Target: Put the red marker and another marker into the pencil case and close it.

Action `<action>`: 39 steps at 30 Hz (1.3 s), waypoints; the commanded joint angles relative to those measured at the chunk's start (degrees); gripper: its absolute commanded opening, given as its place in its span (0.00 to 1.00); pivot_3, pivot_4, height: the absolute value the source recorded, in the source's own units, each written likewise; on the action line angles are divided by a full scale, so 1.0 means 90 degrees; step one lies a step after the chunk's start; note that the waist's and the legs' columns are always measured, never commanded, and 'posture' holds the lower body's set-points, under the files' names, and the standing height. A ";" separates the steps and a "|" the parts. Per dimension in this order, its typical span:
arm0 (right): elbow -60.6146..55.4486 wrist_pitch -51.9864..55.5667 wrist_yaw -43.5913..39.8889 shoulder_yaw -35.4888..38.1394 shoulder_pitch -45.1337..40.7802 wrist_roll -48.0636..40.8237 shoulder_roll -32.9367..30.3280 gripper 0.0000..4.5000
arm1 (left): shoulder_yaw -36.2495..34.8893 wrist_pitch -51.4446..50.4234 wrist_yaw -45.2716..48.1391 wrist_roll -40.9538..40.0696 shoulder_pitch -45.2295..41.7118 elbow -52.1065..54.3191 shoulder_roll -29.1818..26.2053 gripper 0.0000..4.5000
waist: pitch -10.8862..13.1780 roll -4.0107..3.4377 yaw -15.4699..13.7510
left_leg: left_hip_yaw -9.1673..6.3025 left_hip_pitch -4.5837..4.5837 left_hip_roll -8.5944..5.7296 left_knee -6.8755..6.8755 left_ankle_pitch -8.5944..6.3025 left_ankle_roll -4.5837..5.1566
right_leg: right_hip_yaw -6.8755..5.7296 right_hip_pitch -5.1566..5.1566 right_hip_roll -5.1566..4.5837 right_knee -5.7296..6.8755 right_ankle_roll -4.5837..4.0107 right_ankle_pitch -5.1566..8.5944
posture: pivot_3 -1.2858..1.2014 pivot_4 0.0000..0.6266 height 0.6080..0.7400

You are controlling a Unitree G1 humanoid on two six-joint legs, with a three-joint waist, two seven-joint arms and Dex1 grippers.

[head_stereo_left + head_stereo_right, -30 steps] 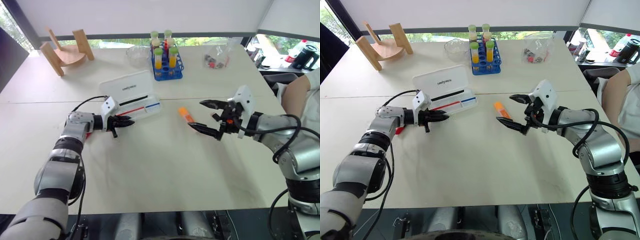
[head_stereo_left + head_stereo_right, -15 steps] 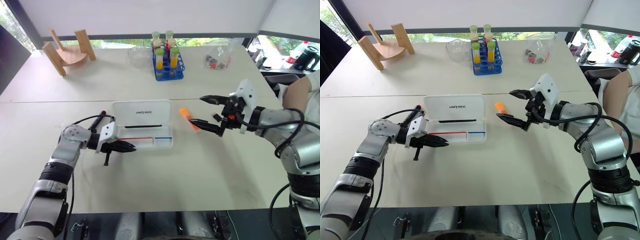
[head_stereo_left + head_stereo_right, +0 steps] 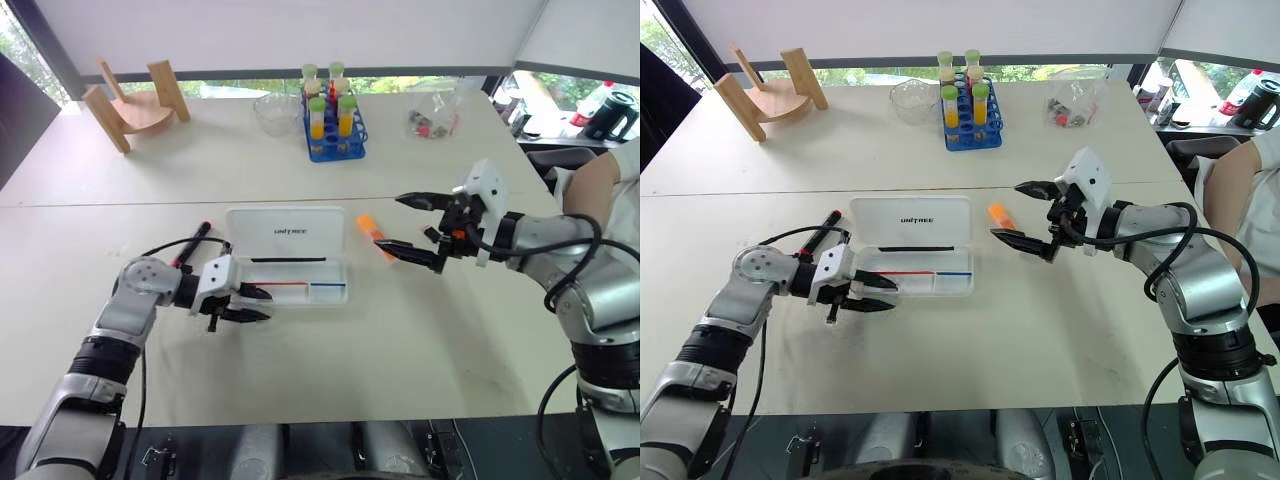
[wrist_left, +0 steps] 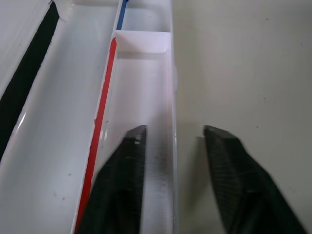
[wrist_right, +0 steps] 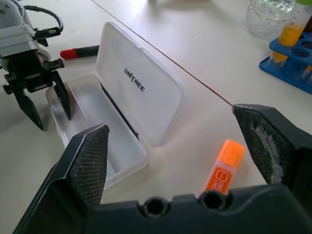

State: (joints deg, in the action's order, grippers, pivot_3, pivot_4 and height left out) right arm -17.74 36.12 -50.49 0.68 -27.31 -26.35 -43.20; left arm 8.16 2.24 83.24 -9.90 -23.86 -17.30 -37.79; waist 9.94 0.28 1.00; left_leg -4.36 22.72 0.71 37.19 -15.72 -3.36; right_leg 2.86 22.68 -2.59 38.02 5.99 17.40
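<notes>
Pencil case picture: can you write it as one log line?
pencil case: lid open, empty | left hand: open, straddling its front wall | red marker, orange highlighter: on table

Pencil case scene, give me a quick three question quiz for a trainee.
1. True or false: the pencil case lies open.
2. Which marker lies nearer the right gripper? A) the red marker B) the orange highlighter
3. Fill in: the left gripper has one finger inside the case wall and one ____ it.

Key: 1 true; 2 B; 3 outside.
</notes>
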 commanded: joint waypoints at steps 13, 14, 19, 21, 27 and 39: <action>0.0134 -0.0268 -0.0120 -0.0032 -0.0280 0.0051 0.0151 1.00 | -0.3694 -0.3730 -0.3969 -0.1833 0.1276 0.2665 -0.0669 0.97 | 0.0025 -0.0004 0.0012 | 0.0002 -0.0023 0.0009 -0.0003 0.0000 0.0000 | 0.0005 -0.0014 0.0003 0.0005 0.0000 0.0001 | 0.52 0.24 1.00; 0.0147 -0.0282 -0.0126 -0.0046 -0.0292 0.0059 0.0154 1.00 | -0.3631 -0.3633 -0.4133 -0.1696 0.1302 0.2456 -0.0605 0.97 | 0.0025 -0.0003 0.0006 | 0.0002 -0.0027 0.0009 -0.0003 0.0000 0.0000 | 0.0005 -0.0018 0.0003 0.0005 -0.0001 0.0001 | 0.52 0.24 1.00; 0.0040 -0.0094 -0.0194 0.0039 -0.0281 -0.0091 0.0046 1.00 | -0.2988 -0.2941 -0.4451 -0.1038 0.1135 0.1130 -0.0329 0.97 | 0.0026 -0.0001 -0.0029 | 0.0002 -0.0028 0.0003 -0.0004 0.0000 -0.0001 | 0.0004 -0.0020 -0.0001 0.0001 -0.0001 0.0001 | 0.52 0.24 1.00; -0.0270 0.0222 -0.0444 0.0181 -0.0131 -0.0428 -0.0194 1.00 | -0.2694 -0.2533 -0.4482 -0.0778 0.0832 0.0335 -0.0179 0.97 | 0.0027 0.0000 -0.0054 | 0.0001 -0.0027 0.0002 -0.0003 0.0001 -0.0003 | 0.0001 -0.0021 -0.0002 0.0002 -0.0001 0.0000 | 0.52 0.24 1.00; -0.1076 0.0711 -0.1020 0.0477 0.0331 -0.1187 -0.0886 1.00 | -0.2218 -0.1746 -0.4224 -0.0446 -0.0100 -0.1503 0.0071 0.97 | 0.0028 0.0005 -0.0032 | -0.0002 -0.0023 0.0000 -0.0006 0.0003 -0.0006 | -0.0003 -0.0021 -0.0002 -0.0003 -0.0001 0.0000 | 0.52 0.24 1.00; -0.1334 0.0660 -0.1087 0.0540 0.0495 -0.1343 -0.1138 1.00 | -0.2523 -0.2047 -0.2927 -0.1139 -0.0355 -0.0879 -0.0495 0.07 | 0.0034 0.0015 -0.0007 | 0.0000 -0.0024 0.0002 -0.0005 0.0003 -0.0006 | -0.0002 -0.0019 -0.0002 0.0001 0.0000 0.0000 | 0.52 0.24 1.00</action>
State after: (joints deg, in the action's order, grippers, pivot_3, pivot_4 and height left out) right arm -28.52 43.04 -60.49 3.74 -22.60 -38.03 -52.83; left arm -11.01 -14.84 55.29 -17.03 -26.14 -31.07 -39.18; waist 10.25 0.42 0.93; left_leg -4.39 22.55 0.75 37.14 -15.69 -3.42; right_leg 2.85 22.56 -2.58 38.04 5.98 17.40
